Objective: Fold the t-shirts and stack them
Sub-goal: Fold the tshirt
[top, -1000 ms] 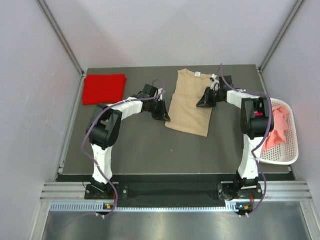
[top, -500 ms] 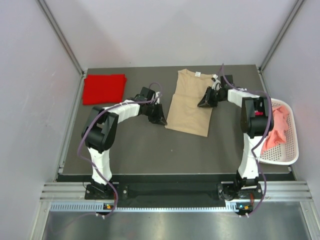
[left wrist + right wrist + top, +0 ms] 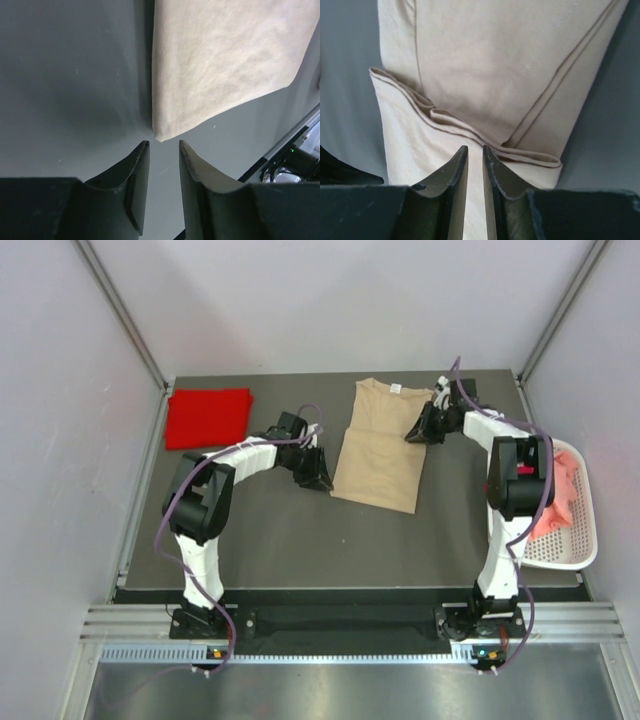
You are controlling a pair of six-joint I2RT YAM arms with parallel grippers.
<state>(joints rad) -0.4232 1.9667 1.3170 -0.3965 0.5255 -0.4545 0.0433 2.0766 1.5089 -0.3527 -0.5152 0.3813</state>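
The white basket (image 3: pixel 562 562) at the near right holds crumpled pink t-shirts (image 3: pixel 556 492). On the dark table (image 3: pixel 270 535), the left gripper (image 3: pixel 162 144) sits low, fingers spread with nothing between them, just short of the near left corner of the tan t-shirt (image 3: pixel 220 60). This shirt lies flat at mid-table, its sides folded in. The right gripper (image 3: pixel 475 148) is over its right folded edge, fingers almost together. No cloth is pinched. A folded red t-shirt (image 3: pixel 207 418) lies at the far left.

- White slotted basket (image 3: pixel 587 544) at the right edge of the desk, toward the near side.
- Dark grey desk (image 3: pixel 300 530).
- Metal rail (image 3: pixel 340 624) along its near edge.
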